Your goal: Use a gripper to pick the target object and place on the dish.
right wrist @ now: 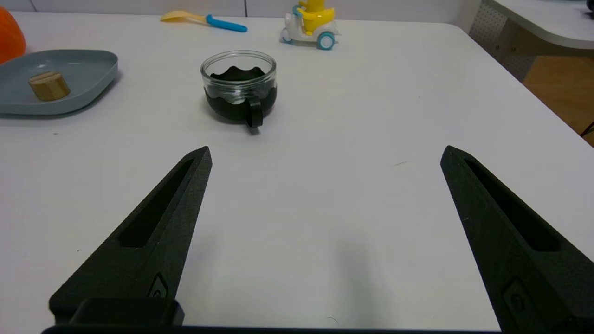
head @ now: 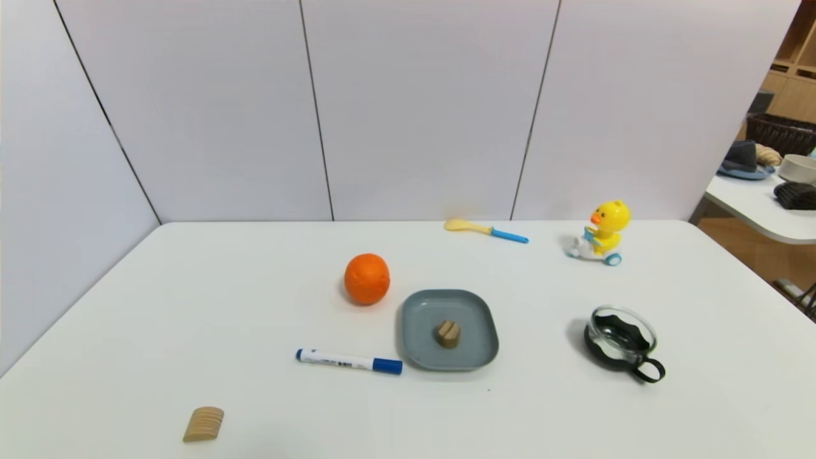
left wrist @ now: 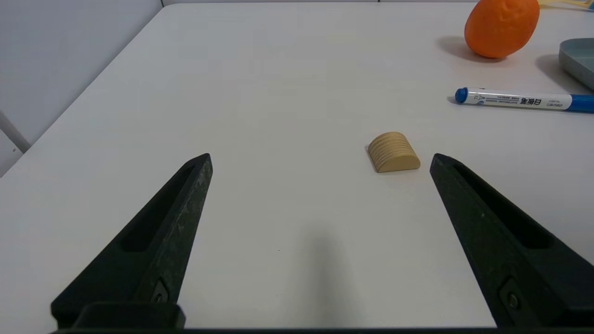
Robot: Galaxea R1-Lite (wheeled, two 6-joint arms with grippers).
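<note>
The target object (head: 448, 334), a small tan wooden cylinder with a groove, lies inside the grey-blue dish (head: 421, 312) at the table's centre; the right wrist view shows both, the target object (right wrist: 49, 86) and the dish (right wrist: 88, 69). Neither arm appears in the head view. My left gripper (left wrist: 321, 157) hovers open and empty over bare table near the front left; the dish's edge (left wrist: 577, 58) shows far off there. My right gripper (right wrist: 325, 153) is open and empty over the table's front right side.
A ridged wooden wedge (head: 204, 424) lies just beyond my left gripper. A blue-capped marker (head: 349, 361) lies left of the dish, an orange (head: 367, 278) behind it. A glass cup in a black holder (head: 623, 341) stands right of the dish. Spoon (head: 486, 229) and duck toy (head: 602, 233) sit far back.
</note>
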